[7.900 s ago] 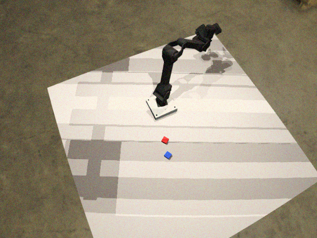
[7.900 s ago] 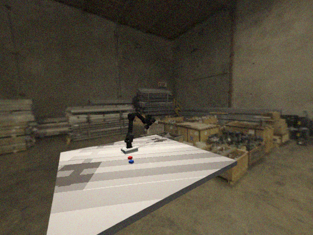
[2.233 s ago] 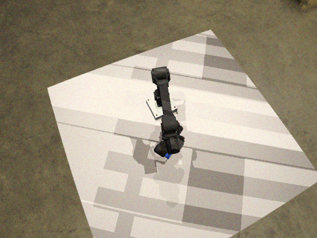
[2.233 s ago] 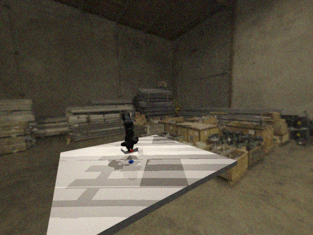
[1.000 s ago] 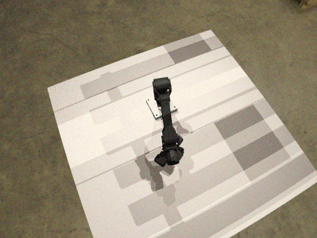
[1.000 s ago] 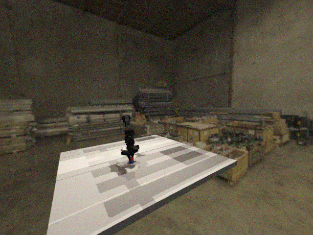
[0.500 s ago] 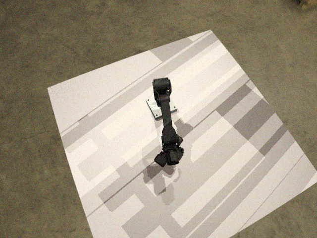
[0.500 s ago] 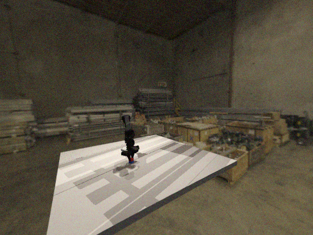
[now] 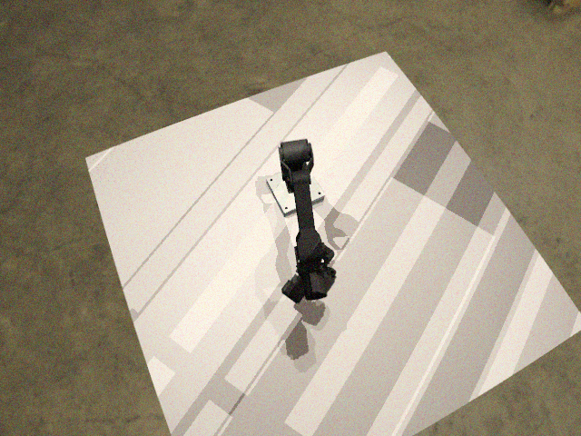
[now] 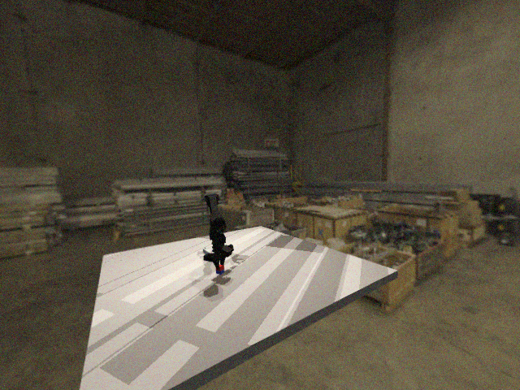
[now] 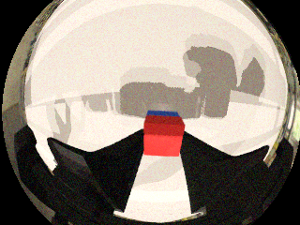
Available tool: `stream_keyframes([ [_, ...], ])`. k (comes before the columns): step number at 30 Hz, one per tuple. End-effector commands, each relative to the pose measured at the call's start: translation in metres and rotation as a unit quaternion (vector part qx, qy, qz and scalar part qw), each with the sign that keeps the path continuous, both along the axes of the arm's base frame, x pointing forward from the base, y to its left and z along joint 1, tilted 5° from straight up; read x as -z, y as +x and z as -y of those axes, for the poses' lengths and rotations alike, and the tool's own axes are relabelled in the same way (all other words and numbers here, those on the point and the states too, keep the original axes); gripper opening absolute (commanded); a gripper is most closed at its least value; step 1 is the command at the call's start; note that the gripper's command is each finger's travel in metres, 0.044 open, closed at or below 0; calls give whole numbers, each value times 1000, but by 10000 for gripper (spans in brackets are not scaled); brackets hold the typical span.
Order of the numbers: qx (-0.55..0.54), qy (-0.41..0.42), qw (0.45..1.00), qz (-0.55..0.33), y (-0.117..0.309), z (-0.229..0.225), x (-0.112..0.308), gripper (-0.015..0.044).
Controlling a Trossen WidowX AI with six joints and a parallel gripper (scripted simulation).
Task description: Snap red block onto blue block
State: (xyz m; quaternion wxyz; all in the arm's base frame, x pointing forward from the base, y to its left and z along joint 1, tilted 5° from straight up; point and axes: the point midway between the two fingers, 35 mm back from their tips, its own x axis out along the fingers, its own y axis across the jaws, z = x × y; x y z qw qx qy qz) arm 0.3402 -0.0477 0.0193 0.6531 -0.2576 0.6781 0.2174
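The fingers (image 10: pixel 217 263) are clamped on the red block (image 10: pixel 221 267) (image 11: pixel 163 142), one on each side. The exterior view shows the red block directly above the blue block (image 10: pixel 219 272), at the arm's lower end. The wrist view shows the blue block (image 11: pixel 162 113) as a narrow strip at 12 o'clock from the red block. Full seating of the joint cannot be determined.

The top view hides both blocks beneath the arm (image 9: pixel 304 202) (image 10: pixel 212 210). It does expose the base (image 9: pixel 320 197), a pale, flat plate with dark holes near its corners. From the base, the arm reaches toward 6 o'clock.

The exterior view alone shows the surroundings. Wooden crates (image 10: pixel 329 214), open and closed, stand beyond the table (image 9: pixel 163 187) (image 10: pixel 146 318) (image 11: pixel 141 47), toward 2 o'clock from the arm. Long, layered stacks (image 10: pixel 170 199) stand toward 10 o'clock; their material cannot be determined. The walls are grey-brown, with a rough, mottled finish.

The arm is matte black, with rounded joint housings. Both blocks are box-shaped and plain-coloured. The fingers are black, with angular faces tapering toward the red block. The tabletop is pale, with straight grey and off-white bands; its edge is dark. Shadows with irregular outlines lie at 6 o'clock from the arm's end in the top view.
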Motion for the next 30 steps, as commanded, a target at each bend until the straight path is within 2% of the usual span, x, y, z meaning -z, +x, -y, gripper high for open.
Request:
stream_keyframes([
  [1, 0, 0, 1000, 0, 0, 0, 0, 0],
  [4, 0, 0, 1000, 0, 0, 0, 0, 0],
  [12, 0, 0, 1000, 0, 0, 0, 0, 210],
  [13, 0, 0, 1000, 0, 0, 0, 0, 220],
  [20, 0, 0, 1000, 0, 0, 0, -3, 220],
  [27, -2, 0, 1000, -3, 4, -6, -92, 220],
  [30, -2, -1, 1000, -3, 5, -7, -101, 220],
])
